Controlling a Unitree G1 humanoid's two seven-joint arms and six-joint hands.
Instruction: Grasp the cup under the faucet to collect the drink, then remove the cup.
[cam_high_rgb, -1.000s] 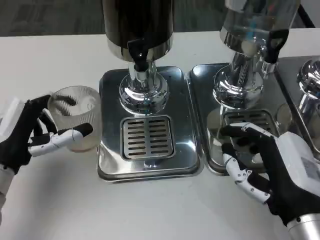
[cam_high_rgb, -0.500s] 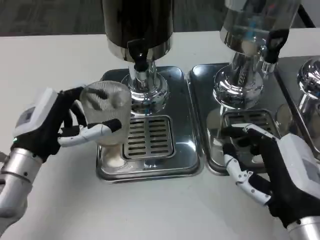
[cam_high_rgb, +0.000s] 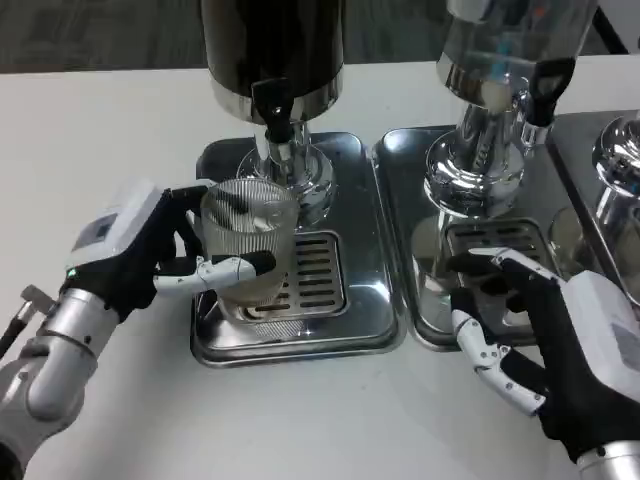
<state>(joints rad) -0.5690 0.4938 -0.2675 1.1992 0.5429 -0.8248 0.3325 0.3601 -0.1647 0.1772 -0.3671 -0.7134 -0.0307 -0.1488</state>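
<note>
A clear ribbed cup (cam_high_rgb: 250, 238) is held by my left hand (cam_high_rgb: 150, 250), fingers wrapped around its sides. The cup hangs over the left part of the slotted drain grate (cam_high_rgb: 305, 272), just in front of and slightly left of the black faucet (cam_high_rgb: 273, 105) of the dark drink dispenser (cam_high_rgb: 272, 50). My right hand (cam_high_rgb: 545, 335) is open, fingers spread, over the front of the neighbouring tray (cam_high_rgb: 400, 160), holding nothing.
A second dispenser with a clear tank (cam_high_rgb: 500, 60) stands on the right tray, with its own black tap (cam_high_rgb: 540, 90). A third chrome base (cam_high_rgb: 620, 160) sits at the far right edge. White table (cam_high_rgb: 100, 120) lies open to the left and front.
My left hand has carried the cup rightward from the table beside the tray to over the drain grate near the faucet. The right hand has barely moved.
</note>
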